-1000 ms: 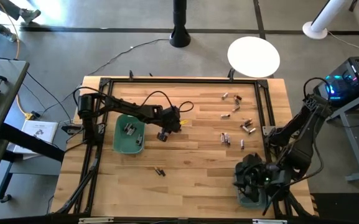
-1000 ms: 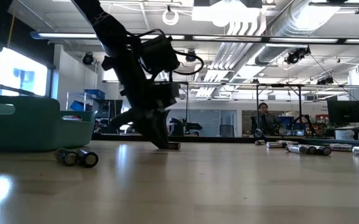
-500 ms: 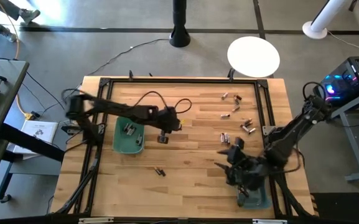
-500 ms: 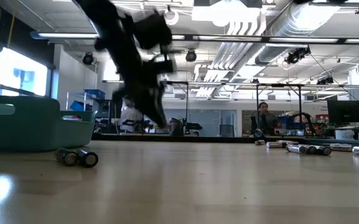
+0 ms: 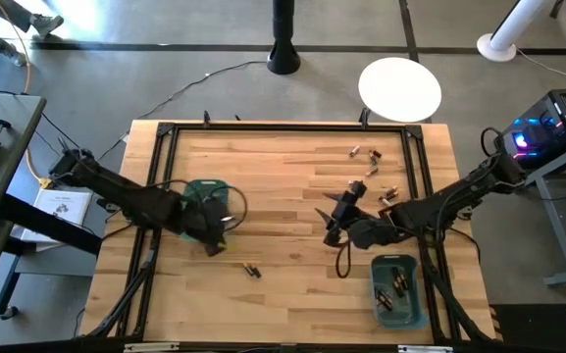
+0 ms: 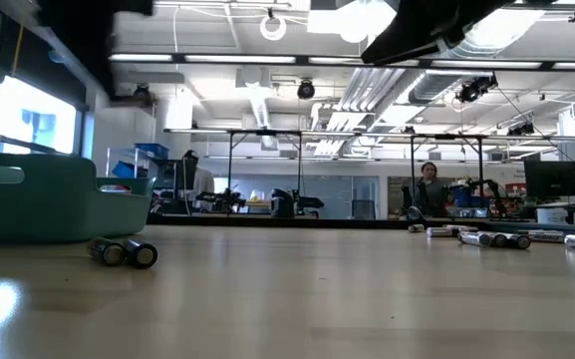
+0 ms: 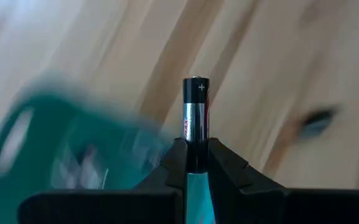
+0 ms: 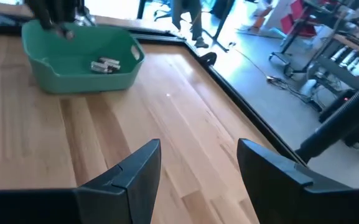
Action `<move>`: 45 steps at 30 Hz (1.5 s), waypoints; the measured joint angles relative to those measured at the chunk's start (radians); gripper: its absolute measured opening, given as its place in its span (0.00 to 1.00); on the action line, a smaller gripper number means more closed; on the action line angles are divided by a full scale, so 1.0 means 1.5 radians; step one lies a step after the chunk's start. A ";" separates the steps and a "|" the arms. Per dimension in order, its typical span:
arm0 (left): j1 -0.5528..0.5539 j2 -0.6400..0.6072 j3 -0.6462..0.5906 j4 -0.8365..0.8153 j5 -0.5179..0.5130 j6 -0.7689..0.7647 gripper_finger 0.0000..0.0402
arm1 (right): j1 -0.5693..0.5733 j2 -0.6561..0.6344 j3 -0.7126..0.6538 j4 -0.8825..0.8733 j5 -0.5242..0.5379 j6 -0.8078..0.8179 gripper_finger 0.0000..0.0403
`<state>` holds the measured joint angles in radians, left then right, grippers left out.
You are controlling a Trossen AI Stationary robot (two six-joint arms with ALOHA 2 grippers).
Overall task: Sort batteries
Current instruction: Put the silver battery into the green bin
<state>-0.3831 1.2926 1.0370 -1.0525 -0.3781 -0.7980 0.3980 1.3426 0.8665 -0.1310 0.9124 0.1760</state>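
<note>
My left gripper (image 5: 216,235) is over the near right corner of the left teal bin (image 5: 200,188) and is shut on a silvery battery (image 7: 195,109). That bin (image 8: 83,59) holds a few silvery batteries (image 8: 104,64). My right gripper (image 5: 335,212) hangs open over the bare wood right of the table's middle, its fingers (image 8: 129,174) apart with nothing between them. A second teal bin (image 5: 420,304) at the near right holds dark batteries. Loose batteries (image 5: 388,196) lie on their sides near the right edge, and two more batteries (image 5: 251,270) lie near the middle front. My left gripper pinches the battery's lower end (image 7: 195,155) between its two fingertips. The battery runs along the fingers and sticks out beyond them, its plus end (image 7: 196,81) pointing away from the gripper. It is lifted clear of the table and the bin.
A black frame (image 5: 263,127) runs round the wooden top. Two batteries (image 6: 123,252) lie in front of the left bin (image 6: 48,199) in the low view, and a row of batteries (image 6: 496,238) lies at the right. A person stands in the room behind the table.
My left gripper has lifted a battery off the table's middle, swung toward the left edge and nearer, and rolled; it now hangs over the left bin's corner. My right gripper has left the near-right bin and gone toward the table's middle and far side, turning more level.
</note>
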 joint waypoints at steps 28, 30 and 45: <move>0.276 0.023 -0.225 0.085 0.193 0.085 0.06 | -0.013 0.000 0.000 -0.004 -0.095 -0.019 0.51; 0.283 0.033 -0.226 0.087 0.193 0.092 0.07 | -0.013 0.000 0.000 -0.004 -0.095 -0.019 0.51; 0.295 0.042 -0.219 0.079 0.195 0.104 0.37 | -0.013 0.000 0.000 -0.013 -0.093 -0.020 0.51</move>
<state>0.0597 1.3553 0.7086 -0.9342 -0.0856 -0.6422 0.3786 1.3422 0.8661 -0.1498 0.7723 0.1459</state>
